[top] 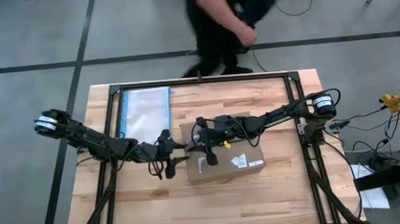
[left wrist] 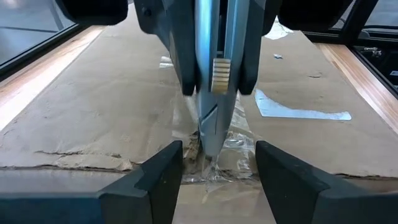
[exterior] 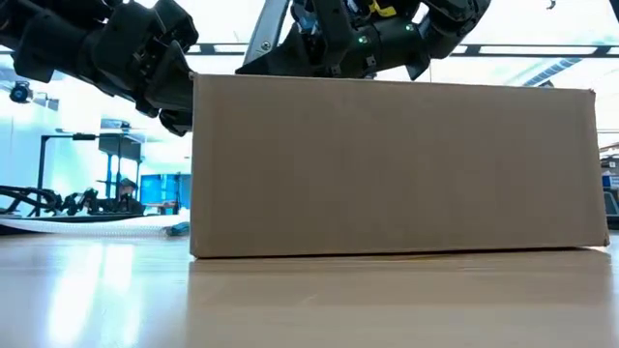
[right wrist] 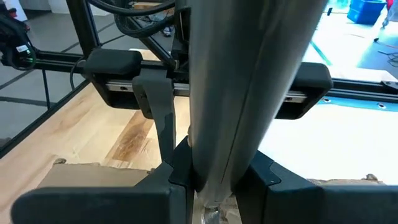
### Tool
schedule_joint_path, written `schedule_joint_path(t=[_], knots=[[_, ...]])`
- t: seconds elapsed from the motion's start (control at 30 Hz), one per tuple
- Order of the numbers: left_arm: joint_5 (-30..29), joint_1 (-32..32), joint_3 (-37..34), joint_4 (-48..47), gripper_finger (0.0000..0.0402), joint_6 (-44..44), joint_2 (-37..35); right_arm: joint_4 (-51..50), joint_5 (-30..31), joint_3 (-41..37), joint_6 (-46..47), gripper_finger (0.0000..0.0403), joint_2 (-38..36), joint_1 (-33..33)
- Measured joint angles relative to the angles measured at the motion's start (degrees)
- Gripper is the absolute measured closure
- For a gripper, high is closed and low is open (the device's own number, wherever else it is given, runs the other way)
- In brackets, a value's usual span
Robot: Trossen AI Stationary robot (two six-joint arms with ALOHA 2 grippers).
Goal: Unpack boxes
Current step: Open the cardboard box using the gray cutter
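A plain brown cardboard box (top: 224, 155) lies flat near the middle of the pale wooden table (top: 277, 198), a long low slab with square corners and a white label on its top. Its corrugated top is scuffed, with crinkled clear tape (left wrist: 239, 146) across the seam at the end facing the left arm.

The right gripper (right wrist: 211, 186) hangs over the box top, its fingers clamped narrow on a slim grey metal cutter (left wrist: 211, 81) (smooth and shiny, with a ribbed yellow wheel on its side). The cutter's pointed tip touches the tape at the seam.

The left gripper (left wrist: 217, 174) sits at that same end of the box, its dark wedge-shaped fingers spread wide on either side of the tip, holding nothing.

A clear, blue-edged plastic bag (top: 146, 112) lies flat at the table's far left. A person (top: 222, 22) in dark clothes stands beyond the far edge.
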Motion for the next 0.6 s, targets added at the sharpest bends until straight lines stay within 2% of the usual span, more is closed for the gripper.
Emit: schedule_joint_path(t=[0.33, 0.43, 0.53, 0.6], knots=[[-0.39, 0.07, -0.13, -0.65, 0.0211, -0.28, 0.00, -0.70, 0.69, -2.89, 4.41, 0.0347, -2.19, 0.08], [0.37, -0.02, -0.79, -4.28, 0.0210, -0.02, 0.70, 0.16, 0.66, -3.02, 5.35, 0.0347, -1.97, 0.13], [0.11, 0.00, 0.41, -3.57, 0.0213, -0.02, -0.59, 0.94, 1.18, -3.02, 5.45, 0.0347, -1.99, 0.13], [0.04, 0.04, 1.56, -7.51, 0.0216, 0.18, -1.25, 1.22, 1.37, -3.02, 5.47, 0.0347, -1.99, 0.13]])
